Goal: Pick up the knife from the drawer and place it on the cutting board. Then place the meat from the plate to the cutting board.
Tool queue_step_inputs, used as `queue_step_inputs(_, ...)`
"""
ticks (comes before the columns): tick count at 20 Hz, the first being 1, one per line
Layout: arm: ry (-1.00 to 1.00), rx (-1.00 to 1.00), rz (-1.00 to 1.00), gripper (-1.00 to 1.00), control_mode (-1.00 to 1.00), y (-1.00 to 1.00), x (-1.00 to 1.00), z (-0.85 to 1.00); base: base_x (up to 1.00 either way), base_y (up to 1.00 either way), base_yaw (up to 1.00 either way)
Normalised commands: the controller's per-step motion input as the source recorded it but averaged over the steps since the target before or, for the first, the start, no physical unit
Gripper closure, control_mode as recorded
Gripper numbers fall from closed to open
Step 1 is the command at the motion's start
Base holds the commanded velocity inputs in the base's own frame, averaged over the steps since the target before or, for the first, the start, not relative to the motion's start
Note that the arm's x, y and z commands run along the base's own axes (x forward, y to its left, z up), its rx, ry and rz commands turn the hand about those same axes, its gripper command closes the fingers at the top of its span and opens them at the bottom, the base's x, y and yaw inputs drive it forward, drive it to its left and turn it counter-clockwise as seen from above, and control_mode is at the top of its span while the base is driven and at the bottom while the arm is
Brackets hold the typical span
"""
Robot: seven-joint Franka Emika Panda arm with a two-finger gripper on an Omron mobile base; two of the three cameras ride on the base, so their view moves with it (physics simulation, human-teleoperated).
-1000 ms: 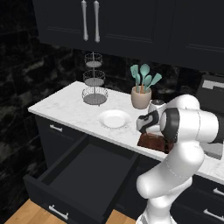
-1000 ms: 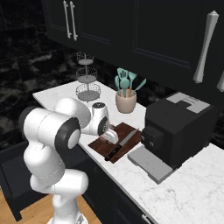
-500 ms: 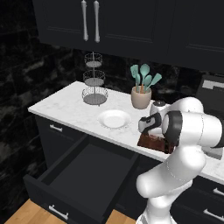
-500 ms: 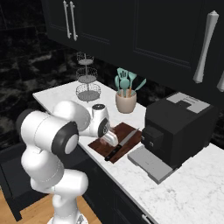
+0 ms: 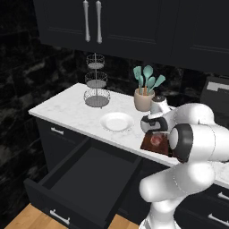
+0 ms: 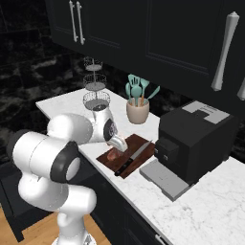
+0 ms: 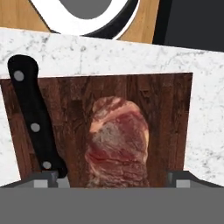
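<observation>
The meat, a reddish chunk with pale fat streaks, lies on the dark wooden cutting board. Beside it rests the knife with its black handle. My gripper hangs just above the meat, open, one fingertip on each side and a gap to each. From the right, the gripper is over the meat at the near-left end of the board, and the knife lies lengthwise. From the left, the white plate stands bare, the meat is under the gripper, and the drawer is pulled open.
A tiered wire basket stand and a crock of teal utensils stand at the back of the counter. A black coffee machine sits close to the right of the board. The open drawer juts out below the counter's front edge.
The hand stays over the cutting board and has shifted only slightly. The meat now lies on the board between spread fingers. The plate, knife and drawer have not moved.
</observation>
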Motion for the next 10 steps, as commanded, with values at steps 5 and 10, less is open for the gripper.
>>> queue_step_inputs(5,-0.01,-0.13,0.00,-1.00,-1.00,0.32,-0.30,0.74,0.00,0.00,0.00)
queue_step_inputs(10,0.00,-0.07,0.13,-1.00,-1.00,0.60,-0.48,0.70,0.00,0.00,0.00)
